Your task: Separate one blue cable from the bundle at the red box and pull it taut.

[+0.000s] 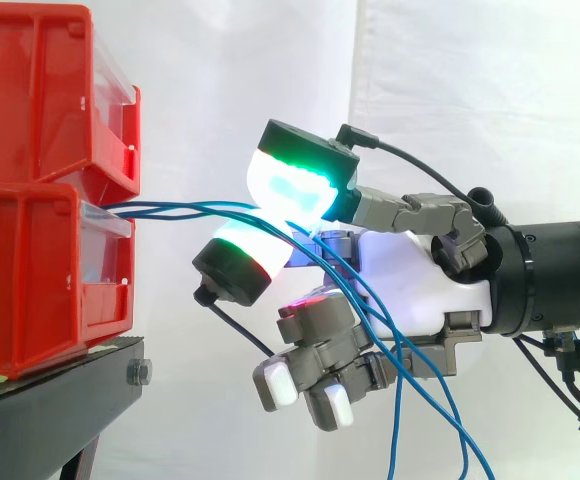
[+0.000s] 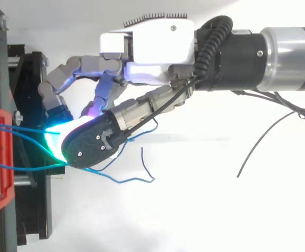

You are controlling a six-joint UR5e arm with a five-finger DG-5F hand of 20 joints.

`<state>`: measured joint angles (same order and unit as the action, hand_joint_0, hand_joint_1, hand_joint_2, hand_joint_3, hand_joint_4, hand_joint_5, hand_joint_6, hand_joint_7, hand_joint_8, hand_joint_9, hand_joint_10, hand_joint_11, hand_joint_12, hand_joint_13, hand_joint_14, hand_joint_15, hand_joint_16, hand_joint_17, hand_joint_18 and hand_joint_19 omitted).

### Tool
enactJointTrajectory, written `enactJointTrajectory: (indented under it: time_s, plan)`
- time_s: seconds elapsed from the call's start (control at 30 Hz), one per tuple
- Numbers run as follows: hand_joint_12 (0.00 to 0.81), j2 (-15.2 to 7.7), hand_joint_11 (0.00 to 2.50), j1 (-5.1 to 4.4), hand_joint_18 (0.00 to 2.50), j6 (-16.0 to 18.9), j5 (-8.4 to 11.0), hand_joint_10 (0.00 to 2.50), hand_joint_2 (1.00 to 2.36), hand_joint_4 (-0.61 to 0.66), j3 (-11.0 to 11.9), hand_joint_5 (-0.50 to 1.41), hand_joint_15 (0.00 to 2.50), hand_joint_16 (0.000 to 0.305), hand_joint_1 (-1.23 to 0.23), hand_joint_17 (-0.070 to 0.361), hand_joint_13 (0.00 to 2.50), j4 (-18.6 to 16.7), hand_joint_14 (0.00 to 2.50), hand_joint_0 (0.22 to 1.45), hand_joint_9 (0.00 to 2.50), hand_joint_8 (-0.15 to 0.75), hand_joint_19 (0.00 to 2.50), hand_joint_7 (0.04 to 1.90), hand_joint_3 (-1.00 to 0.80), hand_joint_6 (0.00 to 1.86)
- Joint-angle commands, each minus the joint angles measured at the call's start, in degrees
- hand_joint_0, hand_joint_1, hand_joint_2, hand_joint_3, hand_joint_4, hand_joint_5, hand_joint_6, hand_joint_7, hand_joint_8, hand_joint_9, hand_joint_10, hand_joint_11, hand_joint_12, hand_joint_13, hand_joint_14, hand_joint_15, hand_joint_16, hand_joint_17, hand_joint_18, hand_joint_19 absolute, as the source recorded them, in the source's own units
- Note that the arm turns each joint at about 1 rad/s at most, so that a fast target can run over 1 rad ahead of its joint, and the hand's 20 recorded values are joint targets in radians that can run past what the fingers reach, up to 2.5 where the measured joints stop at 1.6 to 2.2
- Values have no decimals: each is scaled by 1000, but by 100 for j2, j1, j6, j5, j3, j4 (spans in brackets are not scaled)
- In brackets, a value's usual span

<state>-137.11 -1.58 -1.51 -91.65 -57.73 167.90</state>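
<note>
Blue cables (image 1: 185, 208) from the red bins (image 1: 30, 280) pass between the hand's (image 1: 410, 270) pinching fingertips (image 1: 295, 185).

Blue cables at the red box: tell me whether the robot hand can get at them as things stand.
Probably yes: the robot hand sits among the blue cables just outside the red box, its glowing pads pinching some strands, and nothing stands between.

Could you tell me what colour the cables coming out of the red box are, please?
Blue. The cables show best in the side view.
</note>
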Motion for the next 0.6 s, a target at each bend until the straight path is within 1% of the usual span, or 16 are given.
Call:
enactJointTrajectory:
  time_s: [0.0, 0.03, 0.07, 0.1, 0.13, 0.17, 0.27, 0.37, 0.5, 0.57]
  plan:
    - [373, 0, 1042, 0, 787, 2, 6, 28, 1022, -184, -2, -168, 583, 48, -748, 109, 769, 6, 23, 608, 1085, 294, 820, 1200, -121, 847]
    - [365, 0, 942, 0, 784, 2, 6, 26, 1023, -182, -2, -168, 541, 48, -749, 109, 748, -3, 20, 607, 1053, 299, 809, 1198, -115, 847]
    - [362, 0, 736, 0, 778, 2, 6, 24, 1022, -190, -2, -167, 481, 48, -750, 109, 712, 6, 19, 607, 964, 296, 790, 1188, -115, 847]
    - [354, 0, 588, 0, 775, 2, 6, 19, 1022, -189, -2, -166, 449, 48, -752, 109, 689, 6, 18, 607, 867, 298, 773, 1184, -115, 848]
    - [353, 0, 541, 0, 772, 2, 6, 18, 1022, -187, -2, -166, 431, 48, -753, 108, 682, 6, 16, 607, 849, 298, 763, 1192, -112, 847]
    - [343, 0, 368, 0, 762, 2, 6, 13, 1021, -188, -2, -166, 385, 48, -754, 109, 645, 6, 15, 607, 757, 291, 738, 1177, -113, 848]
    - [337, 0, 240, 0, 744, -7, 6, 9, 1021, -183, -2, -165, 343, 48, -755, 108, 621, 6, 13, 607, 679, 290, 720, 1180, -113, 847]
    - [340, 0, 194, 0, 743, 2, -2, 7, 1022, -176, 7, -164, 341, 48, -755, 108, 616, -3, 13, 607, 645, 294, 712, 1180, -106, 847]
    - [332, 0, 35, 26, 722, 2, -20, 1, 1021, -162, 16, -164, 283, 46, -756, 104, 570, -3, 11, 607, 531, 296, 668, 1182, -106, 847]
    - [327, 0, 0, 35, 705, -7, -20, 0, 1021, -159, 16, -162, 247, 45, -757, 102, 541, 6, 9, 608, 506, 300, 652, 1175, -106, 847]
